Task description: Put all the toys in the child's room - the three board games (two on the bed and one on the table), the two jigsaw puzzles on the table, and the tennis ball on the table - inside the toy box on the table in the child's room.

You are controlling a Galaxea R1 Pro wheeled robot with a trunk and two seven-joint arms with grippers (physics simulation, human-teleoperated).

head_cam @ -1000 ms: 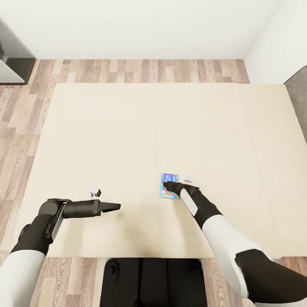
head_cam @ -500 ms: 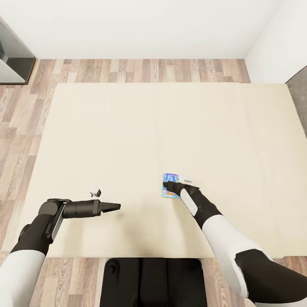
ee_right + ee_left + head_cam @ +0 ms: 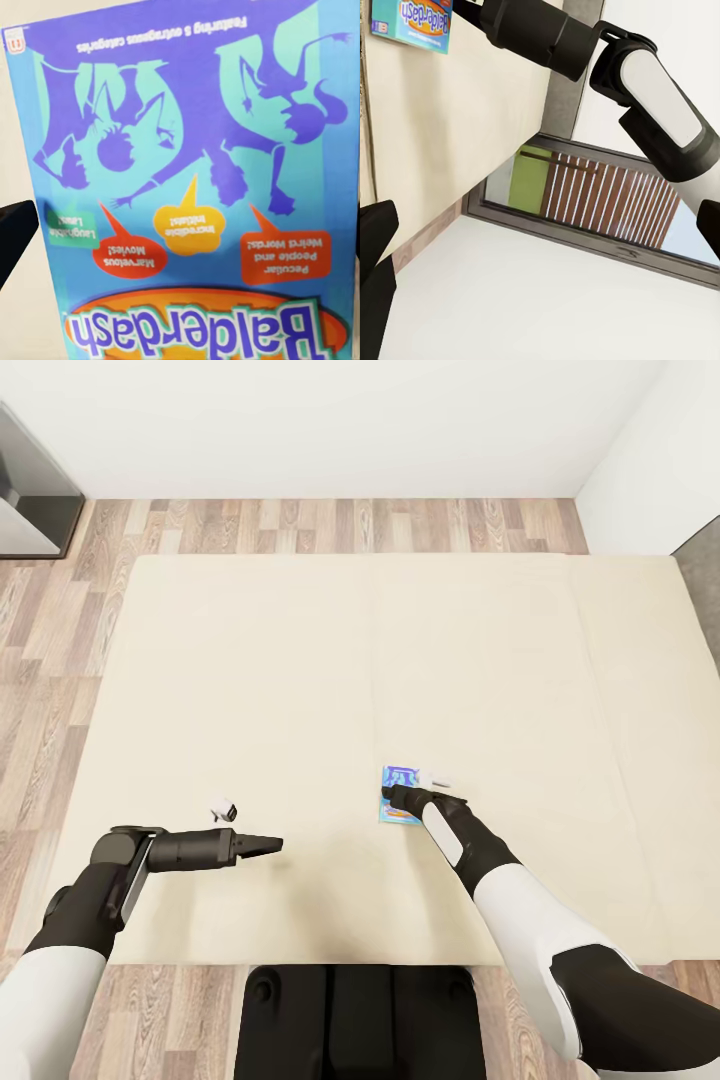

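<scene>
On the floor, bed: beige mattress, wide.
Board game: small, blue, held above the bed.
Right gripper: holding the game; fingers' spread, cannot tell.
Left gripper: fingers together, well apart from the game.

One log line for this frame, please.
stage: carry game | right tool: holding blue board game above bed | left tool: idle above bed, holding nothing

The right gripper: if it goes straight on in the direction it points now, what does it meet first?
Most likely the bed: the right gripper is aimed at it with the blue board game already between its fingers, though the remaining gap is unclear.
</scene>
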